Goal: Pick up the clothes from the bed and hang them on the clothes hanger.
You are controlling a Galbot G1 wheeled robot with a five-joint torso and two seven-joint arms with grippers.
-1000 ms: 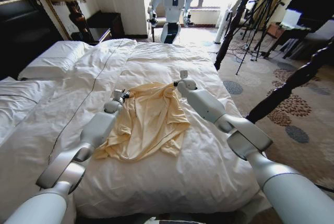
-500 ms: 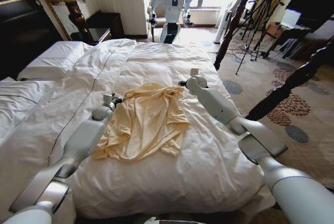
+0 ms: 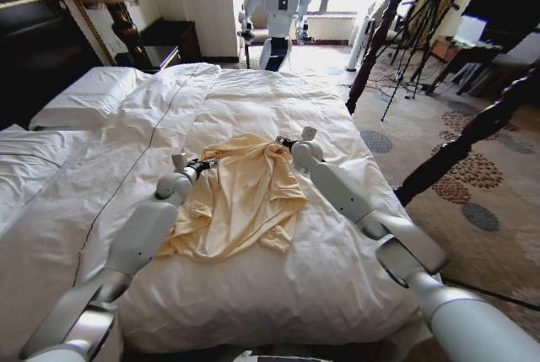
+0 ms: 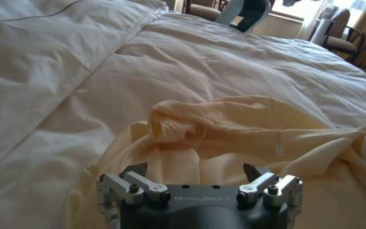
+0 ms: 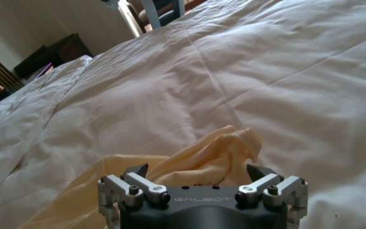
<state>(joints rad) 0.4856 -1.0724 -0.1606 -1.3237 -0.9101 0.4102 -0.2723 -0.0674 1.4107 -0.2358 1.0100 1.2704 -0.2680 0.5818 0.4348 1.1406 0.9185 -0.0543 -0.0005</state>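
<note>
Pale yellow-cream, thin and soft, the long-sleeved top (image 3: 239, 197) lies crumpled on the rumpled white duvet of the big bed (image 3: 278, 96), and both my claws have swung back in to its upper edge after standing wider a moment ago: my left claw (image 3: 202, 164) at one shoulder, my right claw (image 3: 283, 140) at the other, so I judge the two-handed pickup is about to begin. Each wrist view shows what my head view cannot: both claws are spread open with a cream fold just ahead, nothing gripped.
</note>
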